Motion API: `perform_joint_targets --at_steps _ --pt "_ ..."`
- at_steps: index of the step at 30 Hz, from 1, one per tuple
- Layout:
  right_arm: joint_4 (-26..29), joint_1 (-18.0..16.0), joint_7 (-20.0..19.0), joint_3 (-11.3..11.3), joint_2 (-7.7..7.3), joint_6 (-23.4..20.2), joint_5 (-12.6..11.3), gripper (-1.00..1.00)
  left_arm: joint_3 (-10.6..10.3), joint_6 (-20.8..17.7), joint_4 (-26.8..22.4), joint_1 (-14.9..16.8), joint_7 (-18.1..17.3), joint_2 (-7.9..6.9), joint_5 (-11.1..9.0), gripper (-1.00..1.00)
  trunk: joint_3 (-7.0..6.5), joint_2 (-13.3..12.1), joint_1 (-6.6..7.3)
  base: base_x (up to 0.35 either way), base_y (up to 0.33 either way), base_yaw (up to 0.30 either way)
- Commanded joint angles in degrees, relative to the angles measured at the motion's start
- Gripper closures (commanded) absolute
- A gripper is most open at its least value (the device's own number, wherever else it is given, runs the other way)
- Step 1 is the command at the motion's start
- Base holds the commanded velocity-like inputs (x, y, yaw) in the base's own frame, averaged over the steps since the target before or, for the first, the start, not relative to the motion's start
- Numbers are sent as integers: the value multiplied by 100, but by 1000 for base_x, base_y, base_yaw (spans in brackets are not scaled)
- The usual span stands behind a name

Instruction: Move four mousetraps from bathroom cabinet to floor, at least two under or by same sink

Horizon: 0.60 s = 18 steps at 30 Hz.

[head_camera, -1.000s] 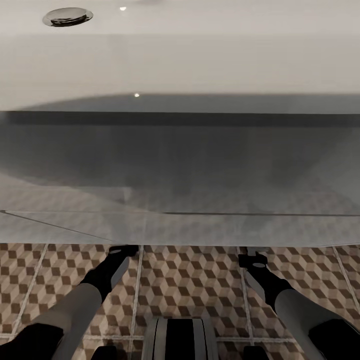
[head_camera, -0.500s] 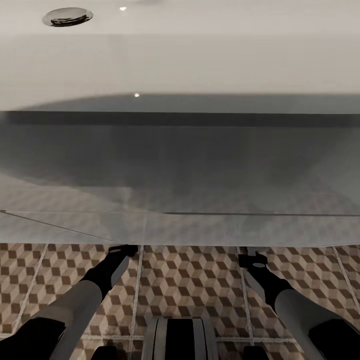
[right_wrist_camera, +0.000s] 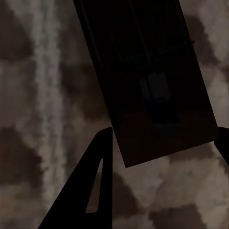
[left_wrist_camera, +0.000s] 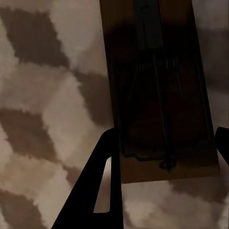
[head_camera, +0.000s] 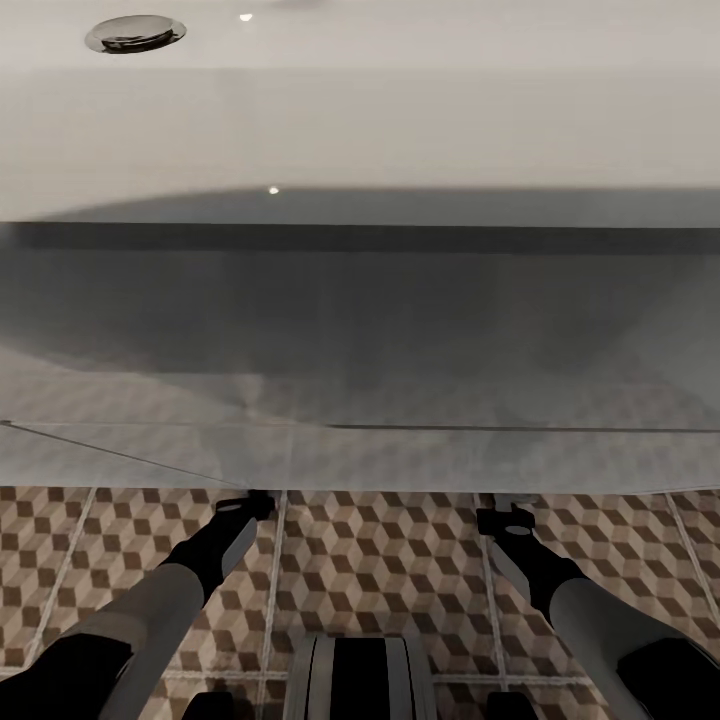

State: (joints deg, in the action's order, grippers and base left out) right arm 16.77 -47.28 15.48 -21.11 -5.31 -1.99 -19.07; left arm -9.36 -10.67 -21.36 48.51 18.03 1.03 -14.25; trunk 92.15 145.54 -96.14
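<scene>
Mousetraps at both grippers: one mousetrap (left_wrist_camera: 160,86) between the left fingers in the left wrist view, another mousetrap (right_wrist_camera: 148,76) between the right fingers in the right wrist view, each a flat brown board with spring wire and a metal plate on top.

Both arms stretched forward and down in the head view, left gripper (head_camera: 245,503) at about 7 o'clock of the frame, right gripper (head_camera: 505,520) at about 5 o'clock, tips reaching the edge of the glossy white sink (head_camera: 360,130) unit. Black forearms, grey-white upper sleeves, dark trunk between them at 6 o'clock.

Bathroom floor (head_camera: 380,560) of brown, beige and white cube-pattern tiles with pale grout lines, mirrored faintly in the white front panel above. Chrome drain (head_camera: 135,33) at 11 o'clock in the basin.

Left fingers (left_wrist_camera: 100,186) apart, flanking the trap's near end; contact uncertain. Right fingers (right_wrist_camera: 90,186) likewise spread beside the board, grip not discernible. Cannot tell whether either trap lies on the tiles or hangs above them.
</scene>
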Motion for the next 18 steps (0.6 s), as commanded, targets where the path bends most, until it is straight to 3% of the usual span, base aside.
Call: perform_joint_targets --at_steps 1,14,15,18 --pt "11 -1 34 -48 -5 -18 -53 100 -51 2 -7 1 50 -5 -54 100 3 1 1 0 0 0" --pt "11 -1 34 -51 -5 -29 -60 100 -50 56 9 1 49 -7 -60 100 3 1 1 0 0 0" --pt "11 -1 34 -49 -5 -31 -61 -100 -53 56 9 1 48 -7 -60 100 3 1 1 0 0 0" --pt "11 -1 34 -49 -5 -36 -61 -100 -54 56 9 1 50 -7 -60 100 3 1 1 0 0 0"
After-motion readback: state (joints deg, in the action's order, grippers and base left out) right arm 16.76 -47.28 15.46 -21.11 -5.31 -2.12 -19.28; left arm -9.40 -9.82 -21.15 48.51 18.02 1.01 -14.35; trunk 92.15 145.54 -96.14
